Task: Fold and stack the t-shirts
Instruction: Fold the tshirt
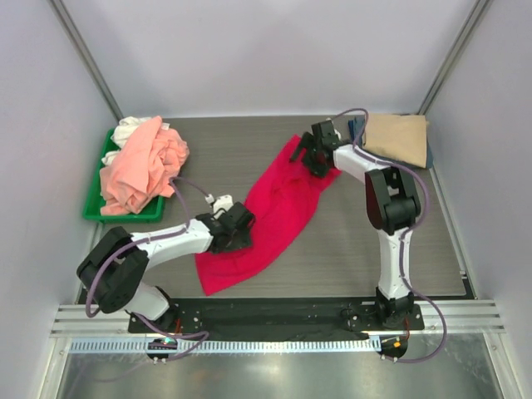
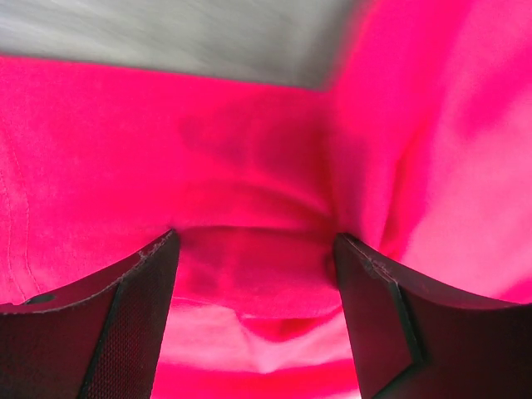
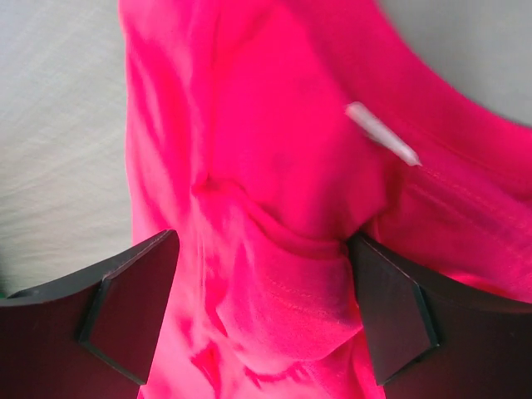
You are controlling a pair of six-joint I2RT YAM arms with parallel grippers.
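A crimson-red t-shirt (image 1: 278, 208) lies crumpled in a long diagonal strip across the middle of the table. My left gripper (image 1: 243, 226) is low over the shirt's left edge. In the left wrist view its jaws (image 2: 253, 241) stand wide open with red cloth (image 2: 249, 166) bunched between them. My right gripper (image 1: 309, 156) is at the shirt's far end. In the right wrist view it (image 3: 262, 241) is open and straddles a hemmed fold of the red shirt (image 3: 283, 274). A white label (image 3: 382, 133) shows near the collar.
A green tray (image 1: 93, 208) at the far left holds a heap of salmon-pink shirts (image 1: 145, 166) with a white one (image 1: 129, 127) behind. A folded tan shirt (image 1: 397, 137) lies on a navy one (image 1: 357, 126) at the back right. White enclosure walls surround the table.
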